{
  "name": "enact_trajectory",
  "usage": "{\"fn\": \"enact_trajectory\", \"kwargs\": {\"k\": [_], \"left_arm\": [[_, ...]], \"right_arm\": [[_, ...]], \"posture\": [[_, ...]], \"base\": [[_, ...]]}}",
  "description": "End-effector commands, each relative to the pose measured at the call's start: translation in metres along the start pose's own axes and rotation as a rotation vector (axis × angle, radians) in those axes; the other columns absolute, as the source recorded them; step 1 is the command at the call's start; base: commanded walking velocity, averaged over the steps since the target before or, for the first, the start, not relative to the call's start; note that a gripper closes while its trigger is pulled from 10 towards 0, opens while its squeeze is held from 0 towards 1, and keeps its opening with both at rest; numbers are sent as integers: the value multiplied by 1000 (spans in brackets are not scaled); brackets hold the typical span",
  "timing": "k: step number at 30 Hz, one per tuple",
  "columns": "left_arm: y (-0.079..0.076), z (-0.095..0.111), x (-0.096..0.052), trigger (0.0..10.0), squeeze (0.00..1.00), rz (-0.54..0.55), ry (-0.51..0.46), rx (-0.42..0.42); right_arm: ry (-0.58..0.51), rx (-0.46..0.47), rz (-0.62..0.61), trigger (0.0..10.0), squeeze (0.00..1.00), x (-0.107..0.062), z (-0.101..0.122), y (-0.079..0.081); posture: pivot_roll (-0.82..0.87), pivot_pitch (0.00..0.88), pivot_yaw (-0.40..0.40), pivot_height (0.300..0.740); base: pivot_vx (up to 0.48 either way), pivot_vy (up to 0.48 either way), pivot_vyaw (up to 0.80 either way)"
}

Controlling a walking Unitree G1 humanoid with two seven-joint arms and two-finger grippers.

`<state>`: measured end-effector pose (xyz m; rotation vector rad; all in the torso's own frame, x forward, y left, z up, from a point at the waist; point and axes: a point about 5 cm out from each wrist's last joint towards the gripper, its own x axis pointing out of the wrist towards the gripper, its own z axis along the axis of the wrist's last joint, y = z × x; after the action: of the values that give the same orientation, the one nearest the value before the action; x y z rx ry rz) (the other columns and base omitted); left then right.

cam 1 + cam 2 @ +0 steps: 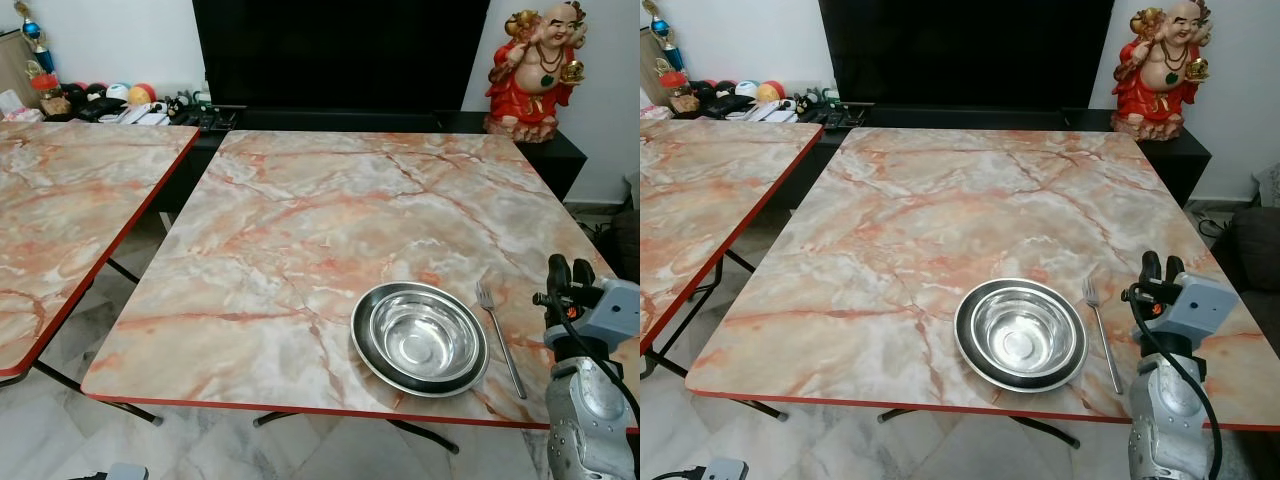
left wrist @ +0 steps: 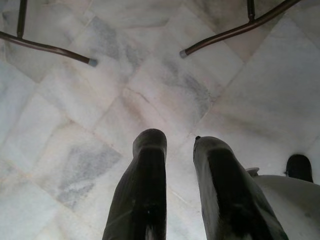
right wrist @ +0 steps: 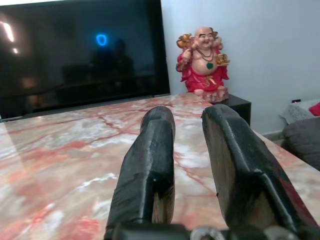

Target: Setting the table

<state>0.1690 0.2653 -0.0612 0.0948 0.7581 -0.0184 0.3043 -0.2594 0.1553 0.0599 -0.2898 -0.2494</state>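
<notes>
A shiny steel bowl (image 1: 420,338) sits in a dark shallow plate (image 1: 364,352) near the front right corner of the marble table (image 1: 300,220). Just right of the plate lies a steel fork (image 1: 500,335), tines pointing away from me. My right gripper (image 1: 557,268) is raised at the table's right edge, beside the fork and apart from it. In the right wrist view its fingers (image 3: 150,150) stand open over the tabletop with nothing between them. My left gripper (image 2: 180,142) hangs low above the floor, open and holding nothing.
A second marble table (image 1: 70,200) stands to the left across a narrow gap. Behind are a black TV screen (image 1: 340,50), a red statue (image 1: 535,65) on a dark cabinet, and clutter (image 1: 110,100). Table legs (image 2: 50,48) rest on the tiled floor. A dark sofa (image 1: 1255,260) is at the right.
</notes>
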Motion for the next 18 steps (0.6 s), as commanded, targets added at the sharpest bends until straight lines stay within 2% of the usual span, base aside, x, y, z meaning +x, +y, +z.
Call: {"fn": "enact_trajectory", "kwargs": {"k": [1,7,12,18], "left_arm": [[1,-8,-3,10000,0,0,36,8],[2,-21,-10,10000,0,0,69,9],[2,-24,-11,10000,0,-2,76,10],[-4,-31,-13,10000,0,-19,88,4]], "right_arm": [[-23,15,12,10000,0,3,6,5],[-19,1,44,10000,0,3,6,12],[-20,-5,58,10000,0,3,7,15],[-28,10,76,10000,0,2,8,21]], "posture": [[67,3,27,740],[67,0,17,740],[59,0,13,740],[61,0,-9,740]], "base": [[0,480,0],[0,480,0],[0,480,0],[0,480,0]]}}
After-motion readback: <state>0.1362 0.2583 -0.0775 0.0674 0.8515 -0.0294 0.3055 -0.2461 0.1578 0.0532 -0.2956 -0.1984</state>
